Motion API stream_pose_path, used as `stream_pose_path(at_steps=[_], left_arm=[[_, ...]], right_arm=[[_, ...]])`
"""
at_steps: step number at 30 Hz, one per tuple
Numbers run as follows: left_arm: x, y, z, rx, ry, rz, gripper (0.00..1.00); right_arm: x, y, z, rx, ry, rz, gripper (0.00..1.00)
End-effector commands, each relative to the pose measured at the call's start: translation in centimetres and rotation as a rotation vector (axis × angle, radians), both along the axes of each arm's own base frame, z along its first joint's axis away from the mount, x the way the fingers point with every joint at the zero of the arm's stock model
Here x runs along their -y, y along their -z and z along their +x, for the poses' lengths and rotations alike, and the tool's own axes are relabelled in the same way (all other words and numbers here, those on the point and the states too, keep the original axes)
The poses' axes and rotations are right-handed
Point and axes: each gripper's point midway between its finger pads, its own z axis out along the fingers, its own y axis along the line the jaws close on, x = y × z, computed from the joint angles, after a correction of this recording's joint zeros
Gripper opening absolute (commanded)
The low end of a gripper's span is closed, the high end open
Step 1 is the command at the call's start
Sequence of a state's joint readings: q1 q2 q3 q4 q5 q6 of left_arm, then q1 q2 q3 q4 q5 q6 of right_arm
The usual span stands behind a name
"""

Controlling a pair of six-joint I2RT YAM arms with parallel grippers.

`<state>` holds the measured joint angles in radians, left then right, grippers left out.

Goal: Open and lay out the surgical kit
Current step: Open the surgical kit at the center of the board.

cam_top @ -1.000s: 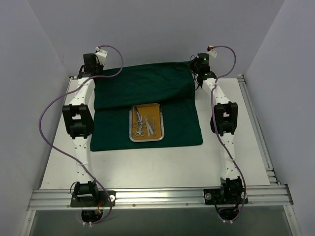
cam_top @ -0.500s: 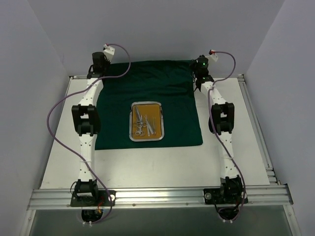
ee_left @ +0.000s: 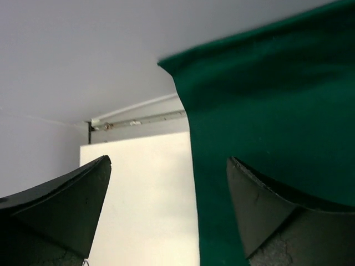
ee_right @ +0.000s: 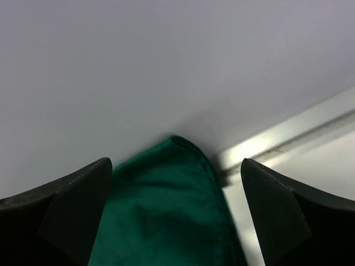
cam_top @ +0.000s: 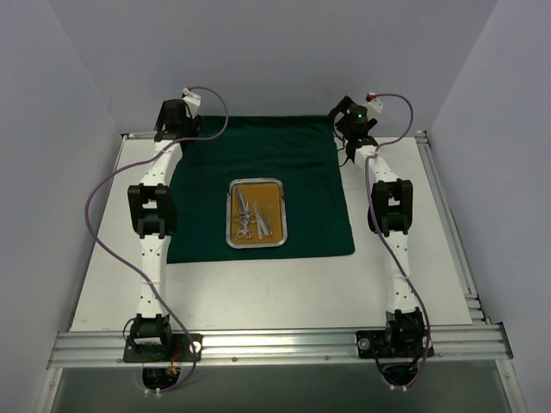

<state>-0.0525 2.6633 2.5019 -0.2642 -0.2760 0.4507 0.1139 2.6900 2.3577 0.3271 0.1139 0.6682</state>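
Observation:
The dark green cloth wrap [cam_top: 301, 163] lies spread flat on the white table. On its middle stands the steel tray [cam_top: 231, 215] with an orange-brown floor, holding several silver scissor-handled instruments [cam_top: 254, 217]. My left gripper [cam_top: 176, 119] hovers at the cloth's far left corner, and my right gripper [cam_top: 351, 116] at its far right corner. In the left wrist view the left gripper [ee_left: 169, 160] is open, with the cloth edge [ee_left: 266, 111] under its right finger. In the right wrist view the right gripper [ee_right: 176, 162] is open over the cloth corner [ee_right: 166, 216], gripping nothing.
Grey enclosure walls [cam_top: 284, 52] stand close behind both grippers. A metal rail [cam_top: 443, 215] runs along the table's right side and another rail [cam_top: 275, 344] along the near edge by the arm bases. Purple cables [cam_top: 99, 215] loop off both arms.
Both arms carried the cloth's far flap back toward the wall and spread it flat. Both grippers then went from shut on the cloth corners to open, letting go.

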Motion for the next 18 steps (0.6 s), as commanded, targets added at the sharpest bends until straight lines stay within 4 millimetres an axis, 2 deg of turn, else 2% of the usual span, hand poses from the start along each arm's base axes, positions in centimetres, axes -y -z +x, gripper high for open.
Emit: stream_pose_path(at_steps=[1,2,4,5,6,7,8,9,10,11,12,13,14,15,16,17,18], left_arm=[[0.1,-4.4,-1.2,0.019,-0.035,-0.089,0.94],[0.2,-6.3,-1.9,0.037,-0.044,-0.134,0.94],[0.8,-7.1,-3.3,0.007,-0.027,-0.189,0.94],[1.0,-9.8,-4.3,0.032,-0.027,-0.234,0.94],[1.6,-8.7,-5.8,-0.04,-0.003,-0.27,0.94],[2.0,-11.3,-7.3,-0.029,0.018,-0.302,0.94],[1.8,-11.3,-8.5,-0.059,0.025,-0.342,0.94],[2.1,-8.5,-10.8,-0.169,0.029,-0.372,0.94],[3.7,-7.8,-12.2,-0.222,0.096,-0.422,0.94],[1.5,-9.6,-14.1,-0.208,0.082,-0.441,0.94],[1.3,-8.9,-15.7,-0.242,0.085,-0.452,0.94],[1.3,-7.0,-18.7,-0.311,0.082,-0.468,0.94],[0.4,-5.9,-20.2,-0.345,0.078,-0.457,0.94],[0.3,-4.8,-21.7,-0.384,0.078,-0.451,0.94],[0.2,-2.9,-24.6,-0.45,0.07,-0.445,0.95],[-0.4,-1.8,-26.0,-0.486,0.058,-0.421,0.96],[-1.1,-0.9,-27.4,-0.51,0.036,-0.427,0.97]], right_arm=[[1.9,-4.2,-1.7,-0.039,-0.004,-0.097,0.97],[2.4,-4.4,-3.1,-0.091,-0.004,-0.135,0.97],[3.8,-4.5,-4.9,-0.152,0.017,-0.174,0.97],[4.3,-4.1,-7.1,-0.219,0.015,-0.207,0.97],[4.5,-3.9,-8.4,-0.253,0.016,-0.223,0.97],[4.5,-5.6,-10.1,-0.259,0.007,-0.23,0.96],[4.5,-1.5,-12.8,-0.364,-0.022,-0.242,0.95],[4.2,-0.4,-14.5,-0.402,-0.047,-0.253,0.9],[3.6,0.7,-16.2,-0.435,-0.093,-0.249,0.88],[3.2,0.3,-18.0,-0.448,-0.117,-0.253,0.85],[3.4,3.9,-21.2,-0.548,-0.141,-0.27,0.82],[3.4,3.5,-22.5,-0.552,-0.148,-0.273,0.8],[3.5,4.8,-24.6,-0.611,-0.16,-0.277,0.74],[3.8,7.6,-27.9,-0.694,-0.178,-0.287,0.71],[3.7,7.0,-28.9,-0.682,-0.181,-0.287,0.68],[3.8,7.5,-30.2,-0.7,-0.179,-0.294,0.65],[3.8,9.1,-32.7,-0.752,-0.187,-0.297,0.6]])
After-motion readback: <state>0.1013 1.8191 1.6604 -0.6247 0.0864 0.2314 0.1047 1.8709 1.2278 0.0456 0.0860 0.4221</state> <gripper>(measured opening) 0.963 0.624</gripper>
